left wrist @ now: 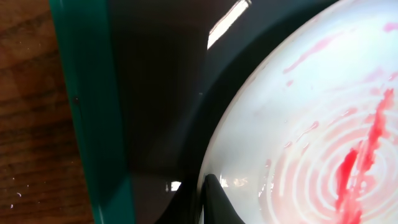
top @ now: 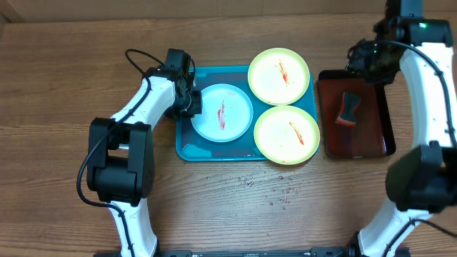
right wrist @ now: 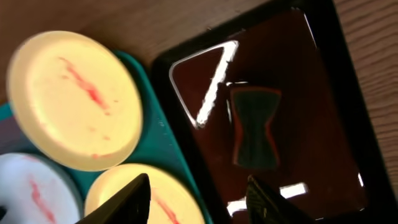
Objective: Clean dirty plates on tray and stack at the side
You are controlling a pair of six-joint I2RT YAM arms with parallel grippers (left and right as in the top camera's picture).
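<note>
The turquoise tray (top: 184,146) holds a white plate with a light-blue rim (top: 223,113) and two pale yellow plates with lime-green rims, one at the back (top: 278,76) and one at the front (top: 286,134). All have red sauce streaks. My left gripper (top: 191,103) is at the white plate's left edge. In the left wrist view its fingers (left wrist: 202,199) are pinched on the rim of the white plate (left wrist: 323,124), over the tray (left wrist: 87,124). My right gripper (top: 368,61) is open and empty (right wrist: 199,199), held above the back left of the dark-red tray.
A smaller dark-red tray with a black rim (top: 382,135) stands right of the turquoise one, with a dark sponge (top: 348,107) in it; the sponge also shows in the right wrist view (right wrist: 255,134). Small droplets lie on the wooden table in front of the turquoise tray.
</note>
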